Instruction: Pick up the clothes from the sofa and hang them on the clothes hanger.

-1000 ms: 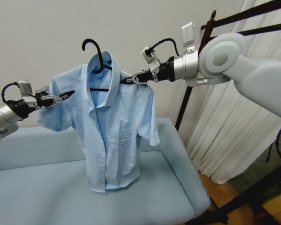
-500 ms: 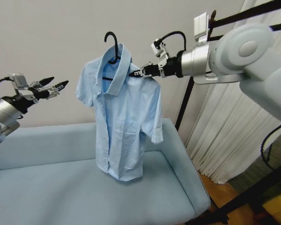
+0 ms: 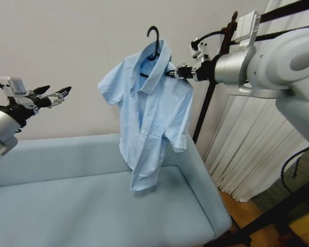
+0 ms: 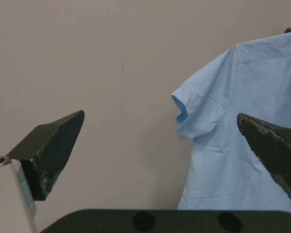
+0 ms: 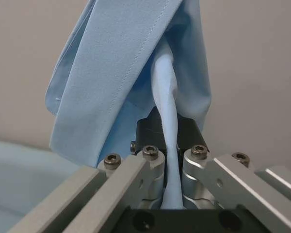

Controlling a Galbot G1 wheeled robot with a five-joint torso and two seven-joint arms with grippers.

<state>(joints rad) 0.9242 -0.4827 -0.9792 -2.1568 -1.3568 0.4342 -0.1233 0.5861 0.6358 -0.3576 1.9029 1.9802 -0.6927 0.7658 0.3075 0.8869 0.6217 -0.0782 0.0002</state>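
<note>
no readable text, label, brand, number or sign appears on anything in these views.

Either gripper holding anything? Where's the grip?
Right gripper is shut on the blue shirt at its shoulder, beside the collar. Left gripper is open, holding nothing.

Light-blue short-sleeved shirt (image 3: 152, 113) on black hooked hanger (image 3: 154, 38), above pale-blue sofa (image 3: 67, 206); right gripper (image 3: 174, 73) touching its right side, left gripper (image 3: 62, 94) well apart leftward.

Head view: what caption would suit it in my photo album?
Right gripper holds a light blue shirt on a black hanger above the sofa; the open left gripper hovers apart.
</note>
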